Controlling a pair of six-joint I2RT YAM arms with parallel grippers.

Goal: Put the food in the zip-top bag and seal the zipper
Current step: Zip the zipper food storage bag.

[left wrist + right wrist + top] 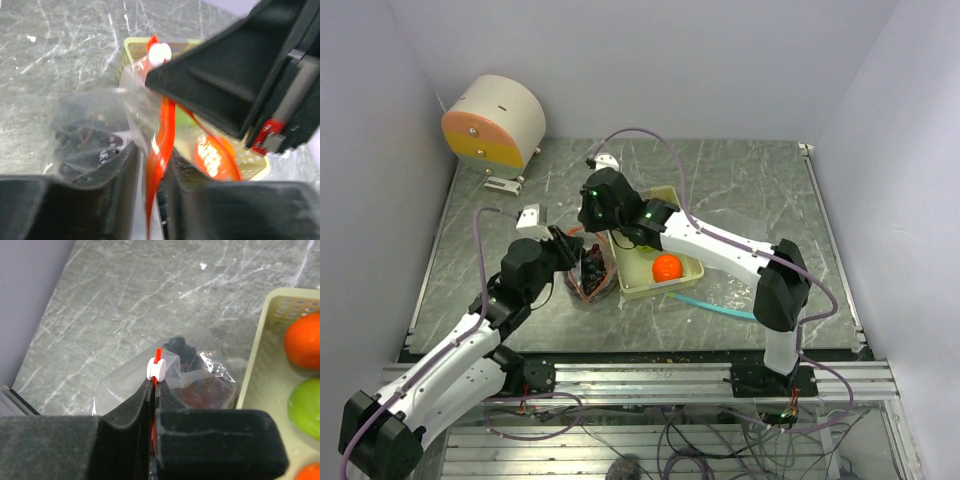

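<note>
The zip-top bag (pixel 592 282) lies on the grey marbled table (pixel 740 190), at 9 o'clock of the pale yellow-green basket (pixel 257 355) and touching its side. A bunch of dark grapes (pixel 181 346) sits inside the clear plastic. In the basket are an orange fruit (pixel 302 340) and, at 6 o'clock of it, a green piece (pixel 306 407); the rim of another orange one shows at the bottom edge of the right wrist view. The right gripper (pixel 152 390) comes in from 12 o'clock of the bag, its jaws pressed together on the red-orange zipper (pixel 162 130), just behind the white slider (pixel 156 369). The left gripper (pixel 151 152) reaches in from 9 o'clock; its jaws stand narrowly apart with the same red-orange strip running up between them. They only flank the strip and do not pinch it. The two grippers are close together, the right one above the left along the strip.
</note>
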